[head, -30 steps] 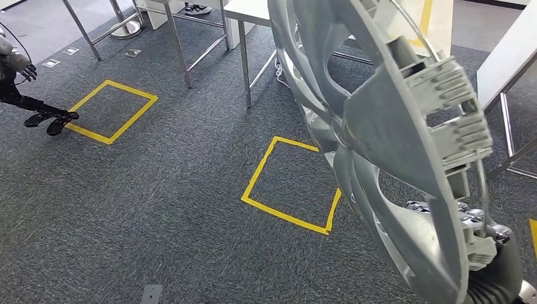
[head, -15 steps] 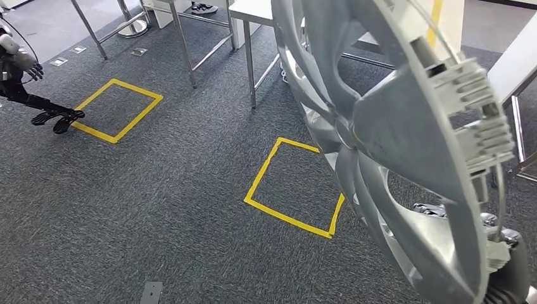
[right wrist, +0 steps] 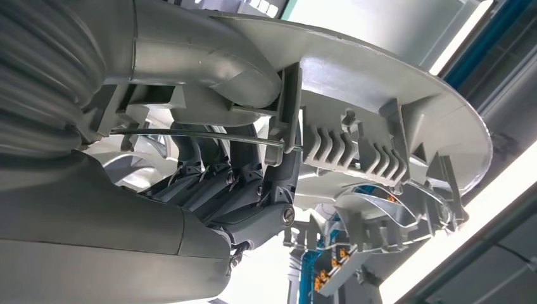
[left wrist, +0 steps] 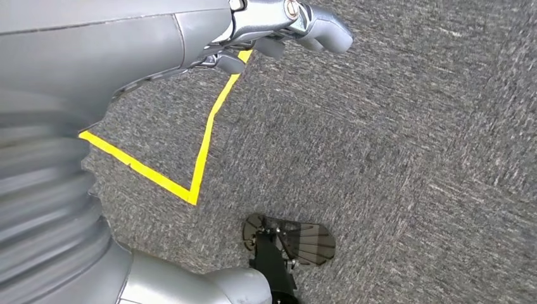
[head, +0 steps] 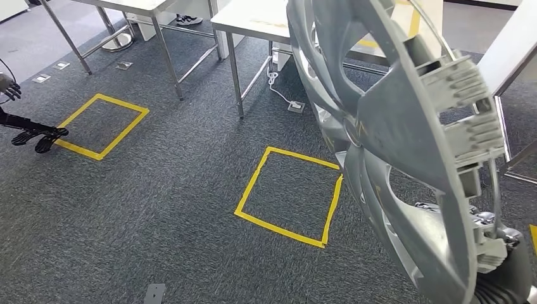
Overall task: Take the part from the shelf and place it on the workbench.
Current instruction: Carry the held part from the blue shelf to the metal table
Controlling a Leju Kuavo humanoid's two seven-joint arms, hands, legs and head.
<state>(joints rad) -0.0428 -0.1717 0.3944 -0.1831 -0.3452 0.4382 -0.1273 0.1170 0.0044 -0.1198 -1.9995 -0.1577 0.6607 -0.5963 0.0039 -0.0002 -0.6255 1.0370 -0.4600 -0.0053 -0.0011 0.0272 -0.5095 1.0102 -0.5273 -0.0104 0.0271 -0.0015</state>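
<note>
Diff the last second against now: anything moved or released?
The whole head view shifted, so the camera moved, not the floor things: more of the metal-legged tables shows, and the yellow tape square sits about where it was. The large grey plastic wheel cover stays gripped in the right hand. Nothing released.

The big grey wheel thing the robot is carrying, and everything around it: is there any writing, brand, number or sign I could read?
None can be read.
The grey wheel cover held by the right hand: bare moulded plastic, no lettering.
The yellow tape squares on the carpet: plain outlines, no text.
The tables: faint marks on one top, too blurred to read.
The floor plate: too small to tell.
</note>
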